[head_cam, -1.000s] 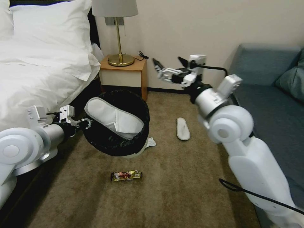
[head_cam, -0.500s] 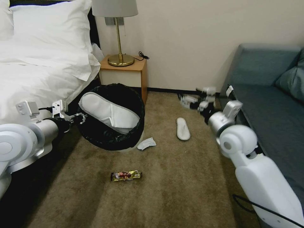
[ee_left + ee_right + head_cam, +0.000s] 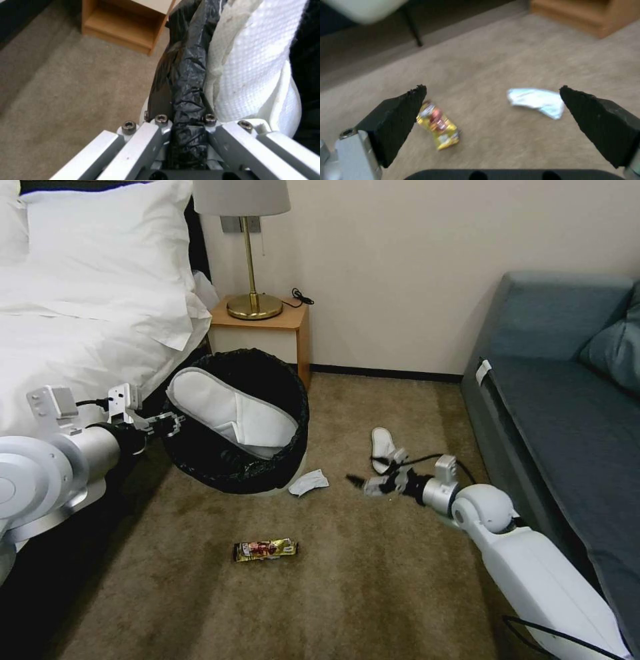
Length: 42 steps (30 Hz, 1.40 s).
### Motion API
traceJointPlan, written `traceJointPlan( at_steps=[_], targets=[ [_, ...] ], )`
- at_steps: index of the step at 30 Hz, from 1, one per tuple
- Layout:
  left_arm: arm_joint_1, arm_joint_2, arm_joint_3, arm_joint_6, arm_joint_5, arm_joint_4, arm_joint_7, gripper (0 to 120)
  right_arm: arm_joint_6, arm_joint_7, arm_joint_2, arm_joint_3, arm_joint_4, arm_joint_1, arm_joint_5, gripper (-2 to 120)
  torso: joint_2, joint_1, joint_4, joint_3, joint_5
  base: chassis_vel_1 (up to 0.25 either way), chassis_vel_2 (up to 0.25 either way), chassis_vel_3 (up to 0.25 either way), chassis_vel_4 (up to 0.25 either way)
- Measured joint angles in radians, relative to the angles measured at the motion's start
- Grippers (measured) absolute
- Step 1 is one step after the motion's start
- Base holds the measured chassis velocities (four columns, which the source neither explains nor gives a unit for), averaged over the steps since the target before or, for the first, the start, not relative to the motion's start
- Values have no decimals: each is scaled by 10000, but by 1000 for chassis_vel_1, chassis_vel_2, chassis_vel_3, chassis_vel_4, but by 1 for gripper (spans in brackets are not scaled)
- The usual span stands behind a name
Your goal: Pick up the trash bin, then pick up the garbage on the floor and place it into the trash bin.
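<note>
A: At the left side, beside the bed (image 3: 80, 313), what does the robot hold?

B: The left gripper (image 3: 168, 421) is clamped on the rim of the trash bin (image 3: 233, 477). In the left wrist view its fingers (image 3: 146, 130) pinch the folded black bag (image 3: 186, 100) from both sides. The bin hangs tilted toward the camera, and one white slipper (image 3: 230, 410) lies inside, leaning over the rim near the gripper.

A: And on the carpet, moving to the right?

B: A crumpled white tissue (image 3: 308, 482) lies just beside the bin's base. A red and gold snack wrapper (image 3: 265, 549) lies nearer to the robot, well apart from the bin. Then comes the right gripper (image 3: 365, 485), still well above the carpet with its jaws wide apart and nothing between them (the right wrist view shows the wrapper (image 3: 438, 125) and the tissue (image 3: 536, 101) ahead of its black fingertips (image 3: 400, 110)). A second slipper (image 3: 383, 447) lies just behind it, partly hidden by the wrist.

A: What could go wrong?

B: I think two things. The grip is partly on thin plastic, so the bag may slip and the tilted bin may drop or spill its slipper. Also the tissue is flat and soft; the fingertips may scrape the carpet and close on nothing.
</note>
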<state>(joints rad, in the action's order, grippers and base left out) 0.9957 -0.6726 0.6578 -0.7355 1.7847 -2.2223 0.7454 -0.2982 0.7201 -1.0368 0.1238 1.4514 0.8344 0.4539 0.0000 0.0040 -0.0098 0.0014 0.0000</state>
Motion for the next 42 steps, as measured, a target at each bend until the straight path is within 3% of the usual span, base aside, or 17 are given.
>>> traceJointPlan(
  at_steps=[7,15,21,33,42],
  targets=[
    [-121,23,-151,0,37,-51,-79,3,879,1313,-632,-698,-1314,-668,-1150,100,0,-1,2,0,-1,0,0,0,0],
    [-172,10,-215,0,45,-206,-85,3,1248,1394,-1371,-1516,-2432,-1129,-1758,100,0,0,0,0,-3,0,0,0,0],
    [-159,23,-290,0,47,-408,-103,3,1635,1016,-2468,-2158,-3942,-1679,-1997,100,0,0,1,0,-3,0,0,0,0],
    [-47,46,-296,0,34,-675,-147,3,1588,-77,-3038,-2654,-4972,-1821,-1331,100,0,0,1,-2,-2,0,0,0,0],
    [62,-7,-289,0,-46,-857,-132,3,1788,-481,-3743,-2729,-6683,-1976,-1194,100,0,0,0,-1,-2,0,0,0,0]
  ],
)
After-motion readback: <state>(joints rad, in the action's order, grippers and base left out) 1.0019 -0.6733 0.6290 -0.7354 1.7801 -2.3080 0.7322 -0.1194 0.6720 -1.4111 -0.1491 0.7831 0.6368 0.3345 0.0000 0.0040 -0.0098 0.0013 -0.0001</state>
